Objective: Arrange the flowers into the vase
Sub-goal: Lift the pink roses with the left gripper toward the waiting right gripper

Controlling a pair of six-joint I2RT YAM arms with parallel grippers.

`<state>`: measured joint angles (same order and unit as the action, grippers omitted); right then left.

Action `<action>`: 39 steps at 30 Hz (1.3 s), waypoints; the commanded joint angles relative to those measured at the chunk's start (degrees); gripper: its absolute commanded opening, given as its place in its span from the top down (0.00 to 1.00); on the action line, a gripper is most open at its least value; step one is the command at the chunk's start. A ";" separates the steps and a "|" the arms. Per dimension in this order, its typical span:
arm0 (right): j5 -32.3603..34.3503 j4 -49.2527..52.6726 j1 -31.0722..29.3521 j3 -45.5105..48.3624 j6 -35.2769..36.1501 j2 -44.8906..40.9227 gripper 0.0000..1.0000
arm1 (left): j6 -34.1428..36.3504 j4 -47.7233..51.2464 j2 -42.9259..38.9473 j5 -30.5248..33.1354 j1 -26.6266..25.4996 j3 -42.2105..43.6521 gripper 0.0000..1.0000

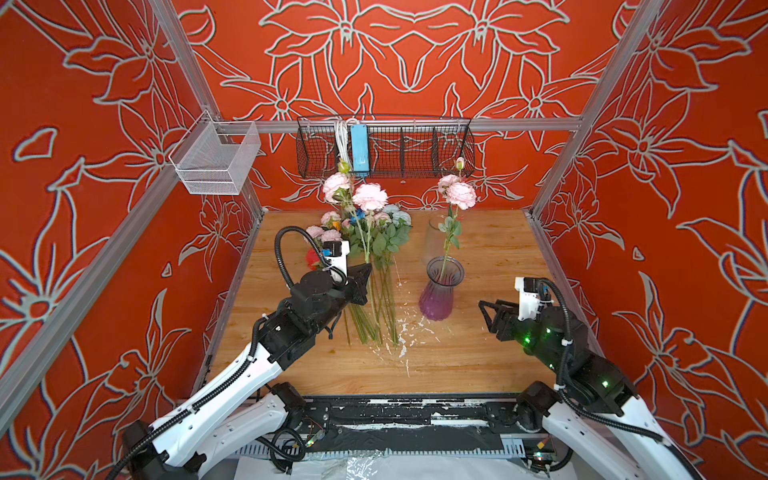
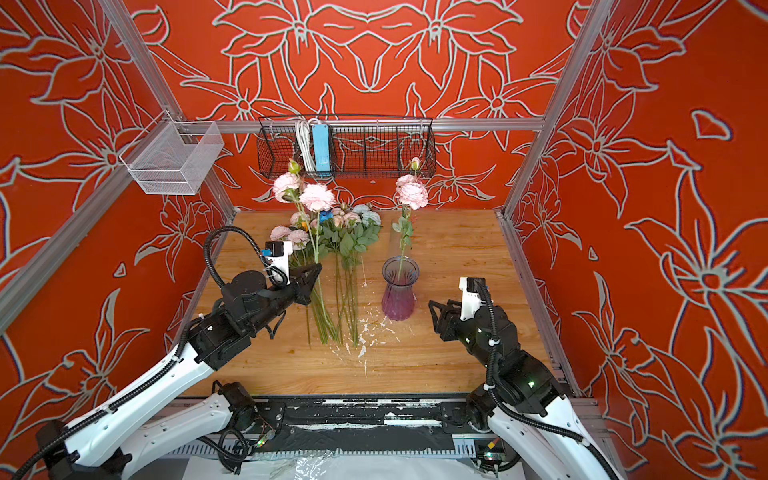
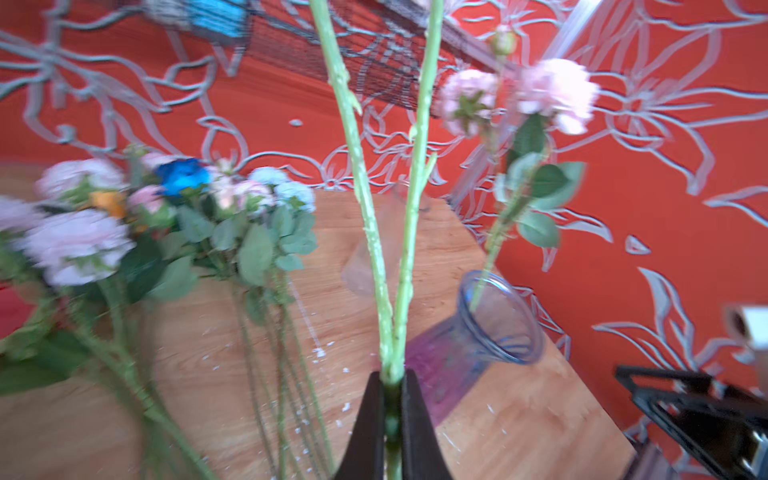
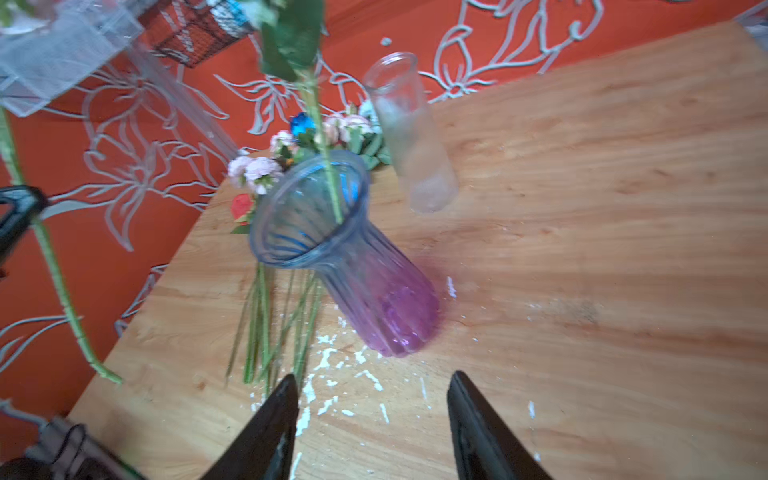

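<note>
Closest to our left wrist camera, the left gripper (image 3: pixel 392 376) is clamped on the green stem of a forked pink spray (image 3: pixel 370 232), gripping just below the fork. The two branches rise away from the jaws, roughly upright and leaning toward the back wall, while the right wrist view shows a long tail of stem hanging beneath the grip. We see the vase (image 1: pixel 438 299) standing upright on the table (image 1: pixel 478 365), apart from those jaws and to their right in both top views, mouth up, with one pink flower (image 1: pixel 461 195) already in it. The remaining flowers (image 1: pixel 382 237) lie bundled on the table beside and beyond the left gripper, stems pointing toward us. Our right gripper (image 4: pixel 374 374) stands open and empty on the vase's other side, and we judge it the nearer of the two. The coming move, as we read it, turns on that hanging tail: its cut end must clear the rim, travel right, then drop straight down.
</note>
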<state>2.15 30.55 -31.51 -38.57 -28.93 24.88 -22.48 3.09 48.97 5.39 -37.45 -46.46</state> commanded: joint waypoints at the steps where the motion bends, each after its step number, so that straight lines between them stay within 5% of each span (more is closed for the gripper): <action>1: -10.74 -5.30 -0.24 -4.51 3.26 1.72 0.41 | 4.86 -3.70 0.08 -3.10 -4.03 -2.94 1.00; 7: -27.05 -14.00 -0.30 -11.28 2.60 8.40 0.41 | 7.65 -4.22 3.93 -5.81 -10.03 -8.28 1.00; 14: -34.42 -23.99 -0.40 -16.37 -1.95 17.01 0.41 | 8.97 -8.34 12.06 -6.64 -15.35 -12.05 1.00; 24: -33.13 -28.88 -0.93 -19.53 -4.36 24.04 0.46 | 9.57 -11.17 18.53 -6.44 -18.18 -15.42 1.00; 39: -25.34 -28.14 -1.28 -20.73 -5.87 28.60 0.76 | 10.15 -12.01 19.04 -6.13 -18.27 -15.20 1.00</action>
<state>-25.76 3.03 -32.38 -56.99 -33.98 52.97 -13.32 -5.69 67.90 -0.16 -55.51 -60.03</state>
